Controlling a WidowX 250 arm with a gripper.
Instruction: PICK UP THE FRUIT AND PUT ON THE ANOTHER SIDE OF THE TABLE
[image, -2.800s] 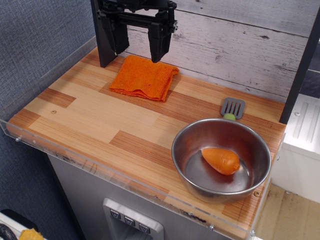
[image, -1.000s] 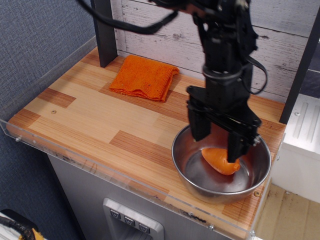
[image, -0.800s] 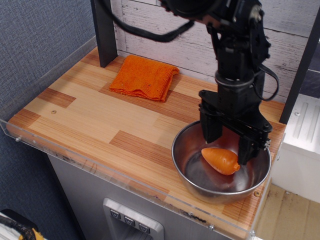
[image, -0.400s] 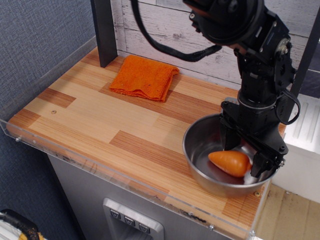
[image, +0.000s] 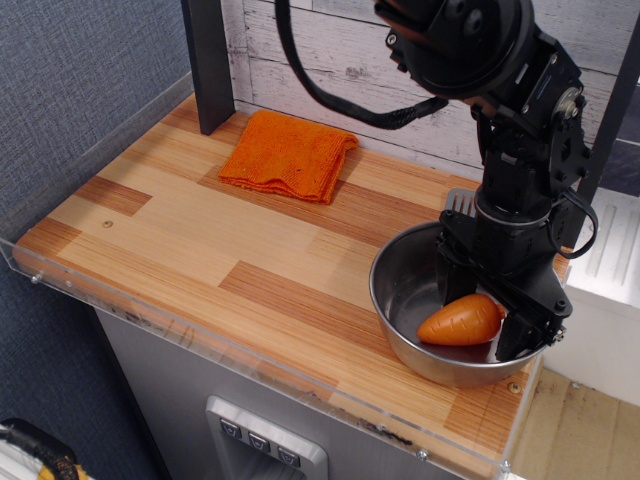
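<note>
The counter (image: 200, 240), a light and brown striped plank top with a clear acrylic rim along its near and right edges, fills most of the view. A black robot arm (image: 500, 110) comes down from the 12 o'clock edge toward the 4 o'clock part of the counter, a black cable looping off its upper body. A dark upright post (image: 212, 60) stands at the back around 11 o'clock. Just beside the post, toward 12 o'clock, lies a folded orange cloth (image: 290, 155), well apart from everything else.

At 4 o'clock sits a steel bowl (image: 405, 300), close to the counter's near right corner. The end effector (image: 478, 314) reaches down into the bowl, its two dark fingers (image: 522, 332) spread, one on either side of the broad end of the fruit (image: 458, 321). The fruit lies on its side inside the bowl, its point toward 9 o'clock. Whether the fingers touch the fruit cannot be told. Behind the bowl, at its 12 o'clock side, a small grey slotted spatula head (image: 459, 203) peeks out beside the arm.
</note>
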